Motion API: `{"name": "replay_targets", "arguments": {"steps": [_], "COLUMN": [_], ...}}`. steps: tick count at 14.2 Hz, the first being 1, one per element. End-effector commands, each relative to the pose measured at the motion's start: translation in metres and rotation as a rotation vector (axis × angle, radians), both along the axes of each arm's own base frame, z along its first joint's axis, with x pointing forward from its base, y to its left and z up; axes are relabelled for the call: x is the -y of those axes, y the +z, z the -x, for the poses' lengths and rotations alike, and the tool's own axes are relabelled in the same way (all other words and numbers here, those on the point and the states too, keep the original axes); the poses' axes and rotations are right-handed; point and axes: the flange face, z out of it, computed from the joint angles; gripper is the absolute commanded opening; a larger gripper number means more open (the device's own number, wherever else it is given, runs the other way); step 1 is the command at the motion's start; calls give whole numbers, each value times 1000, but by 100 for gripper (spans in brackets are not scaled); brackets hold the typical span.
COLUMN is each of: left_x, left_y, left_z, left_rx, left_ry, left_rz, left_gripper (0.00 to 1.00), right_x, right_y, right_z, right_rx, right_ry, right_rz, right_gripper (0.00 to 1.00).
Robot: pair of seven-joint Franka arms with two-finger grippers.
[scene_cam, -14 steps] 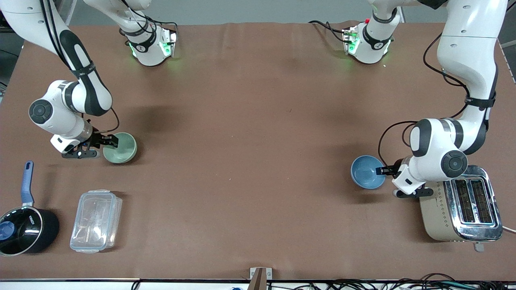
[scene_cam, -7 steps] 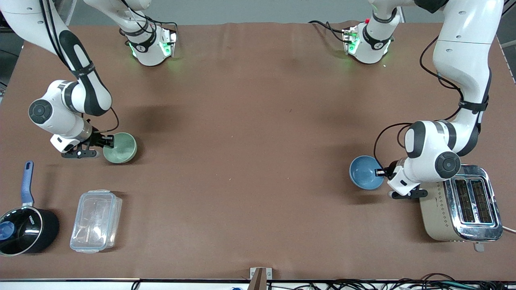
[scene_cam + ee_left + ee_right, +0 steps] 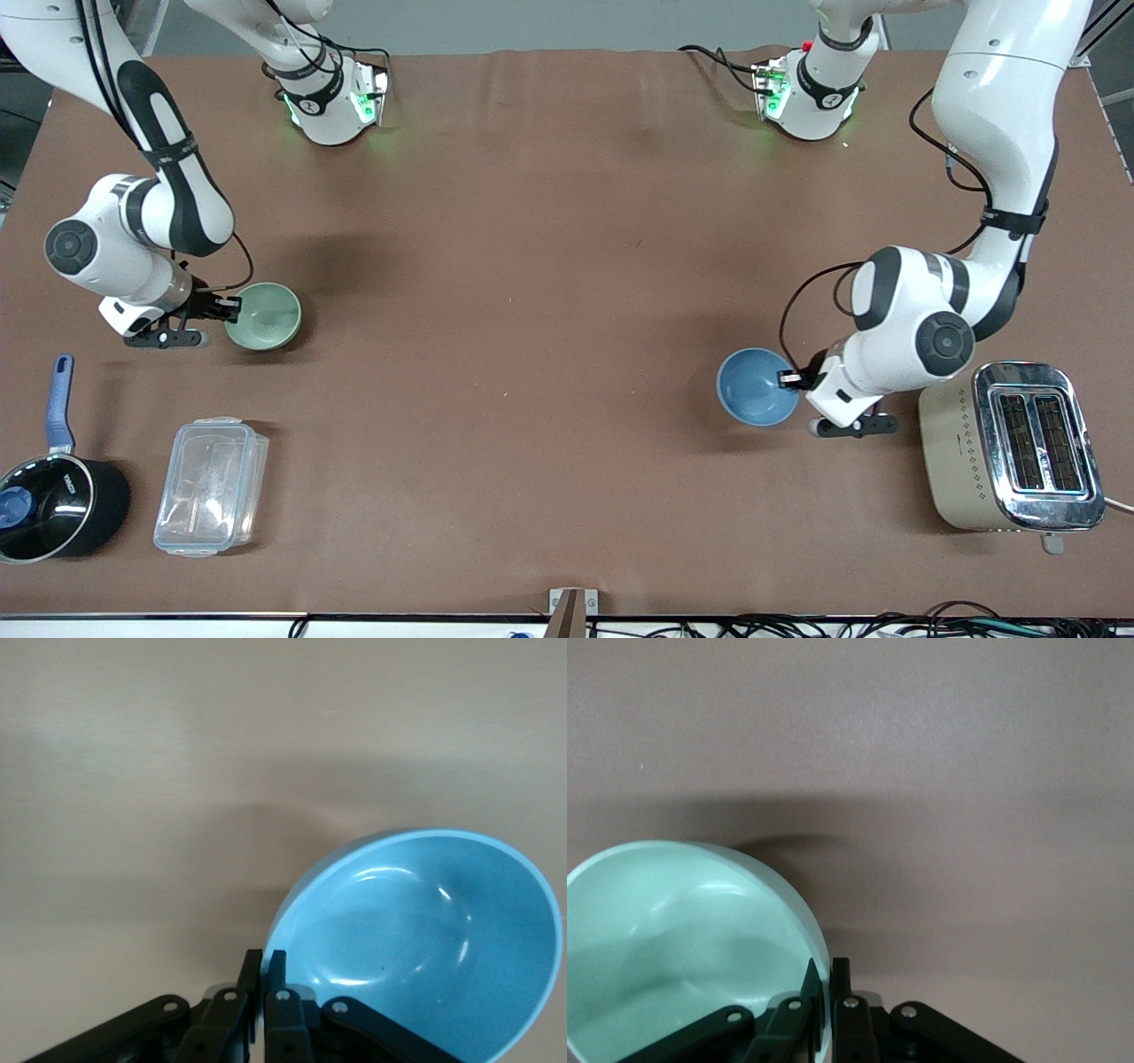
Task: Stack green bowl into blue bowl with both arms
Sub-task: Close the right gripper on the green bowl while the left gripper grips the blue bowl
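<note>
My right gripper (image 3: 232,307) is shut on the rim of the pale green bowl (image 3: 266,315) and holds it tilted just above the table at the right arm's end. In the right wrist view the green bowl (image 3: 673,939) has its rim pinched by my right gripper (image 3: 830,979). My left gripper (image 3: 785,379) is shut on the rim of the sky-blue bowl (image 3: 755,385) and holds it tilted over the table near the toaster. In the left wrist view the blue bowl (image 3: 425,939) has its rim pinched by my left gripper (image 3: 264,970).
A metal toaster (image 3: 1014,447) stands at the left arm's end, near the front camera. A clear plastic lidded box (image 3: 211,486) and a black saucepan with a blue handle (image 3: 51,492) sit at the right arm's end, nearer the camera than the green bowl.
My left arm has carried the blue bowl away from the toaster toward the table's middle. My right gripper has closed on the green bowl's rim.
</note>
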Motion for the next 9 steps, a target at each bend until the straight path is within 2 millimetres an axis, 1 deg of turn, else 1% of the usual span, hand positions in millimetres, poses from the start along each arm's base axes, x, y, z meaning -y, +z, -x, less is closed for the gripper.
{"name": "replay_targets", "arguments": {"steps": [1,2,3,4,5,6,7,8,9], "left_x": [66,94,135,171,202,228,247,269,288], "left_y": [26,26,27,20,10,-4,-17,-25,-28], "left_z": [5,11,21,34,51,67,74,83,94], "left_rx": [16,7,4,-13,-34,-53,-62,-66,-67], "left_ry": [78,102,114,132,136,144,147,149,159], "left_rz": [38,39,44,43,34,27,33,36,35], "left_gripper": [0,0,0,0,0,0,0,0,0], "right_x": [4,5,7,4,-3,-16,-26,-36,-56], "right_y": [52,67,78,79,81,88,93,98,102], "right_z": [-36,-47,-54,-58,-61,-68,-72,-76,-79], "right_rx": [-33,-29,-16,-12,-5,9,19,25,22], "right_ry": [5,18,23,29,29,35,35,20,7], "right_rz": [-79,-134,-163,-168,-173,-184,-188,-186,-183], "right_gripper": [0,0,0,0,0,0,0,0,0]}}
